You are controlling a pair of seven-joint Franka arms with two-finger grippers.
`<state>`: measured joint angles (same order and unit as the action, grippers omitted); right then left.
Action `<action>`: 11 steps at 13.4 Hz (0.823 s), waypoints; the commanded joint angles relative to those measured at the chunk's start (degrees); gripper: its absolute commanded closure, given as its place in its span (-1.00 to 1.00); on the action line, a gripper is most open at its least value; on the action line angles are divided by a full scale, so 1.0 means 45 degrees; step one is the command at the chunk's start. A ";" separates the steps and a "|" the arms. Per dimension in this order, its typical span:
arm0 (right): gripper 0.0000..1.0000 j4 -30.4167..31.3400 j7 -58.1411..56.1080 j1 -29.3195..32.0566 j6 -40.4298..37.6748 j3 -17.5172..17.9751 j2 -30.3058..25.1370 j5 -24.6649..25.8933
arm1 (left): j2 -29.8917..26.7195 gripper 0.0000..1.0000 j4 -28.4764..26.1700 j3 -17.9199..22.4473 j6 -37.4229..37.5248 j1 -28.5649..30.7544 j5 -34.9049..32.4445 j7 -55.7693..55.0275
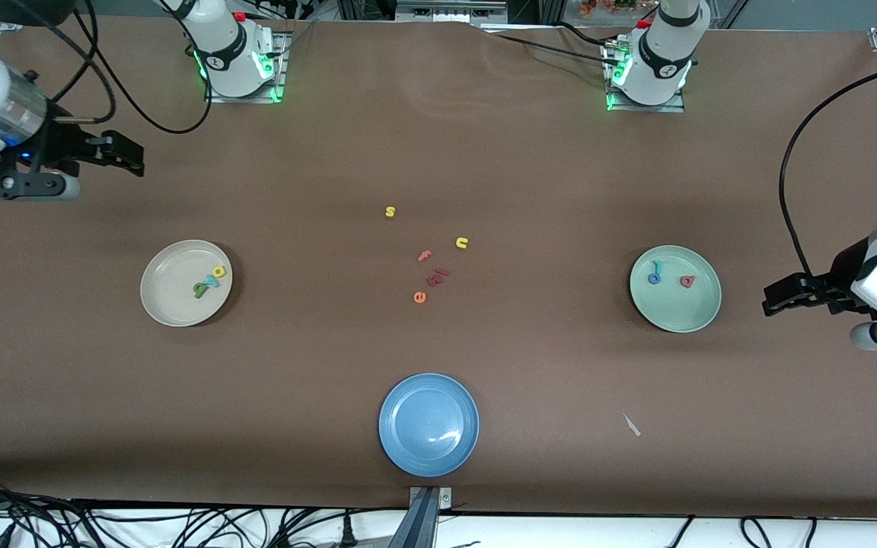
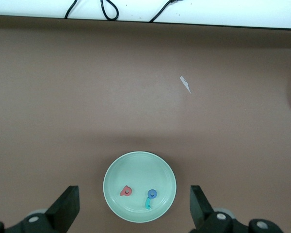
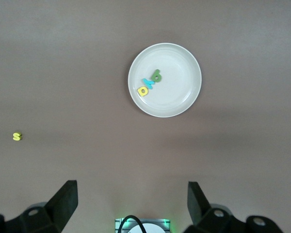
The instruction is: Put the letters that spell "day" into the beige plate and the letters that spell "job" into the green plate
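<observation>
Lying in both plates, all six letters sit clear of open jaws.

Three letters in beige plate (image 1: 168, 301); three in green plate (image 1: 693, 312).

Readable glyphs are the foam letters only: yellow s (image 1: 390, 211), yellow n (image 1: 461, 243), pink f (image 1: 425, 256), red m, orange e (image 1: 419, 297) loose mid-table. Letters in the beige plate (image 1: 168, 304) and green plate (image 1: 678, 320) too small to read in the front view.
</observation>
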<state>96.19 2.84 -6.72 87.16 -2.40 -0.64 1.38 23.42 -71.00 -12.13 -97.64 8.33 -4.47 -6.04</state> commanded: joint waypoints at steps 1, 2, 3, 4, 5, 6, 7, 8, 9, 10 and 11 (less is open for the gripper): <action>-1.00 -0.0322 -0.0436 0.0320 -0.0151 -0.0325 0.0199 -0.0307 | -0.0283 -1.00 -0.0061 -0.0018 0.0136 -0.0035 -0.0374 0.0171; -1.00 -0.0322 -0.0475 0.0341 -0.0111 -0.0384 0.0239 -0.0288 | -0.0419 -1.00 -0.0139 -0.0018 0.0136 -0.0035 -0.0393 0.0190; -1.00 -0.0322 -0.0552 0.0360 -0.0091 -0.0385 0.0258 -0.0268 | -0.0498 -1.00 -0.0197 0.0001 0.0272 -0.0035 -0.0374 0.0190; -1.00 -0.0264 -0.0843 0.0380 0.0257 -0.0520 0.0259 -0.0287 | -0.0498 -1.00 -0.0179 0.0001 0.0312 -0.0035 -0.0393 0.0190; -1.00 -0.0205 -0.1059 0.0380 0.0396 -0.0773 0.0259 -0.0307 | -0.0518 -1.00 -0.0179 0.0001 0.0370 -0.0016 -0.0393 0.0190; -1.00 -0.0204 -0.1100 0.0361 0.0436 -0.0794 0.0278 -0.0307 | -0.0518 -1.00 -0.0198 0.0001 0.0564 0.0004 -0.0393 0.0190; -1.00 -0.0243 -0.1100 0.0322 0.0417 -0.0795 0.0375 -0.0307 | -0.0518 -1.00 -0.0179 0.0001 0.0624 -0.0015 -0.0374 0.0190; -1.00 -0.0263 -0.1023 0.0263 0.0417 -0.0795 0.0395 -0.0288 | -0.0537 -1.00 -0.0179 -0.0018 0.0624 -0.0035 -0.0393 0.0190; -1.00 -0.0282 -0.1002 0.0263 0.0417 -0.0795 0.0492 -0.0288 | -0.0518 -1.00 -0.0140 -0.0018 0.0624 -0.0035 -0.0393 0.0190; -1.00 -0.0302 -0.0983 0.0205 0.0417 -0.0775 0.0570 -0.0288 | -0.0518 -1.00 -0.0159 -0.0018 0.0624 -0.0035 -0.0393 0.0190; -1.00 -0.0321 -0.0963 0.0185 0.0417 -0.0756 0.0571 -0.0288 | -0.0518 -1.00 -0.0159 0.0020 0.0624 -0.0016 -0.0393 0.0190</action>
<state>96.19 -0.94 -5.66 89.33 -5.83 1.09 1.00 22.22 -71.01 -12.11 -95.58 8.33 -4.47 -6.04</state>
